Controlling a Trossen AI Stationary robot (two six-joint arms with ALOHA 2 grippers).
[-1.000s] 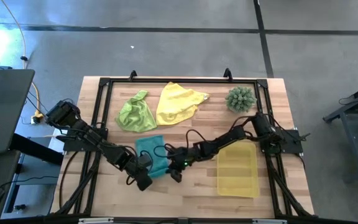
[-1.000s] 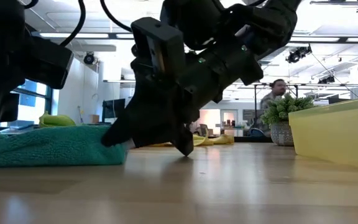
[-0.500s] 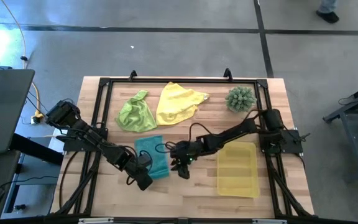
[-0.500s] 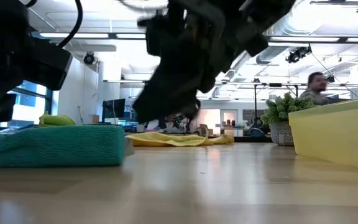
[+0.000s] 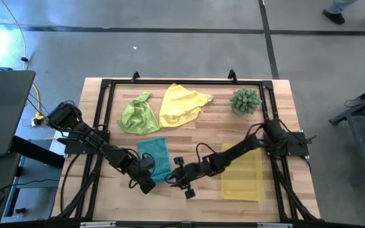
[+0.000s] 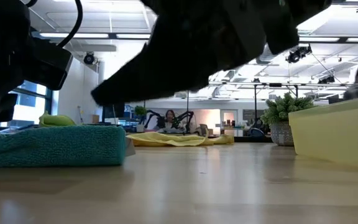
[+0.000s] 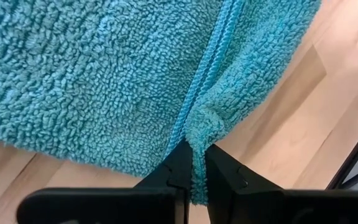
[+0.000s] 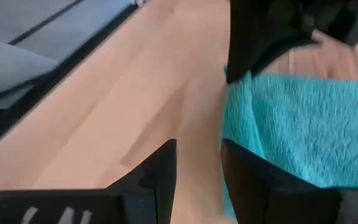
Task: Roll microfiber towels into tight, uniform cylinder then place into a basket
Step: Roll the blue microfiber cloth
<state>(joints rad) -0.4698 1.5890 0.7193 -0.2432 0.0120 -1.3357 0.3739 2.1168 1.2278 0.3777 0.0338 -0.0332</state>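
Between shut fingers (image 7: 224, 175), fuzzy looped teal towel (image 7: 92, 74) bunches.

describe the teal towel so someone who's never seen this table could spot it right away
On the wooden table, look near its front edge, left of the yellow basket. The teal towel lies there folded flat, a corner pinched by the left pincer. Its neighbours, the lime green towel and yellow towel, lie crumpled farther back.
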